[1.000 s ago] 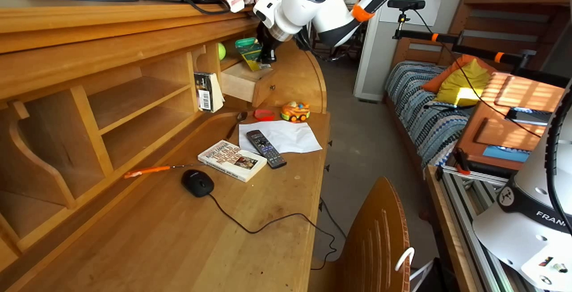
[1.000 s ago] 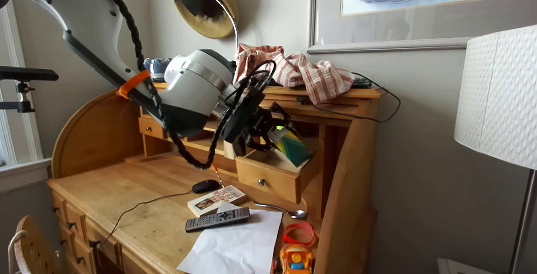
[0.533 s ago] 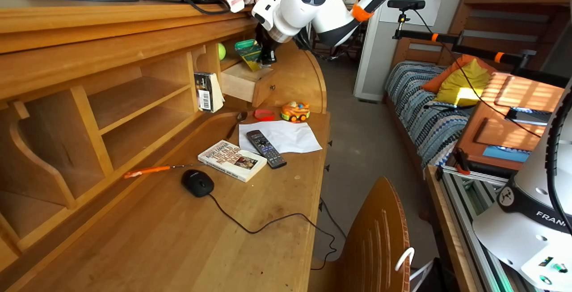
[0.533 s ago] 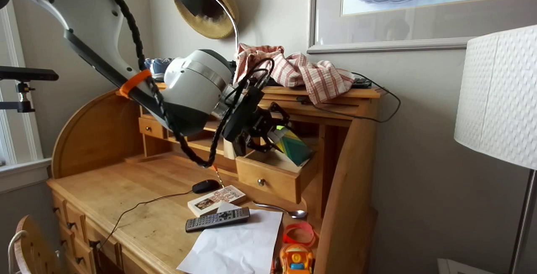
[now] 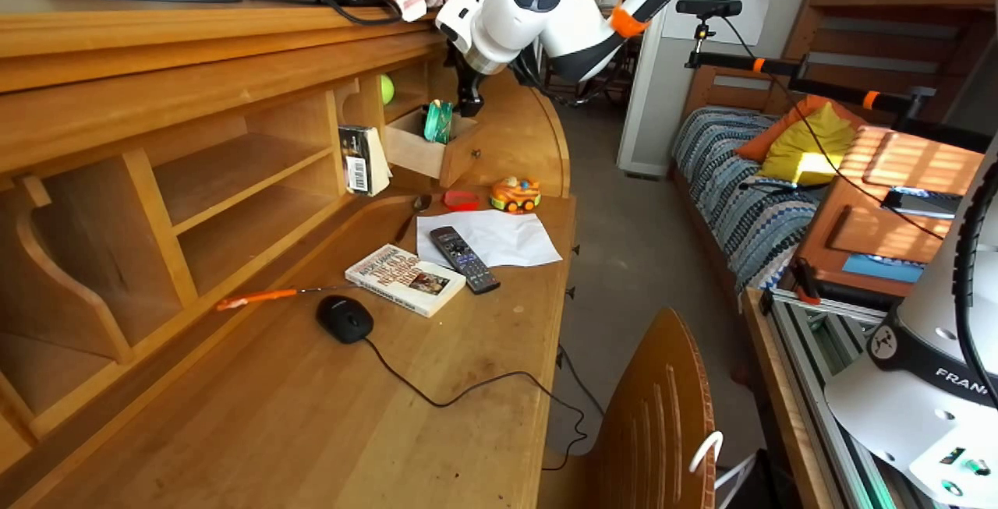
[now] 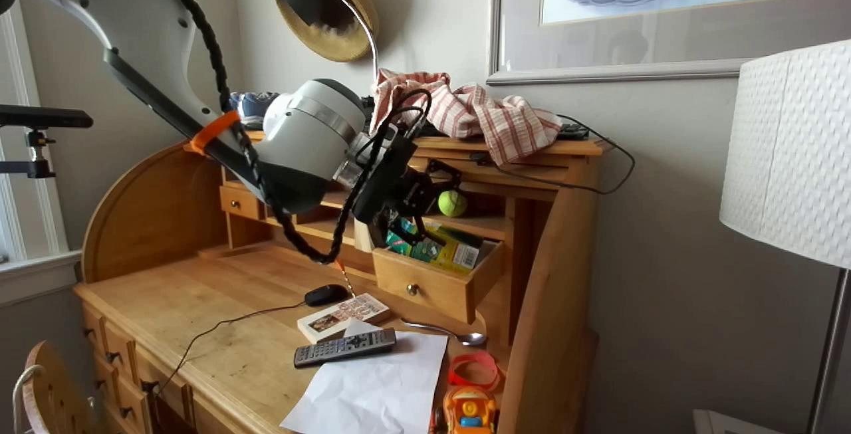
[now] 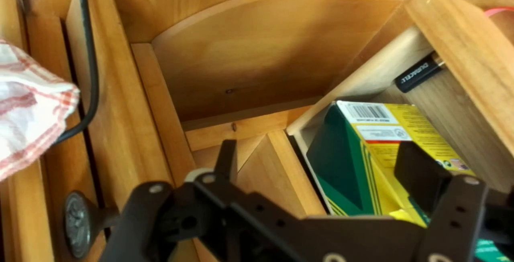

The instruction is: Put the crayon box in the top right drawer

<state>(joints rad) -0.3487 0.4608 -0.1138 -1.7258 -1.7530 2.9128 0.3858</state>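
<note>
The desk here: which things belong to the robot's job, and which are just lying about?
Part of the job:
crayon box
open drawer, holding the box
jaws, standing open

Just lying about:
mouse
paperback
remote control
sheet of paper
toy car
tennis ball

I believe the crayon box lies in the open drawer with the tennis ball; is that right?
Not quite: the crayon box lies in the open drawer with a battery, as the wrist view shows; an exterior view shows the tennis ball on the shelf above.
</note>
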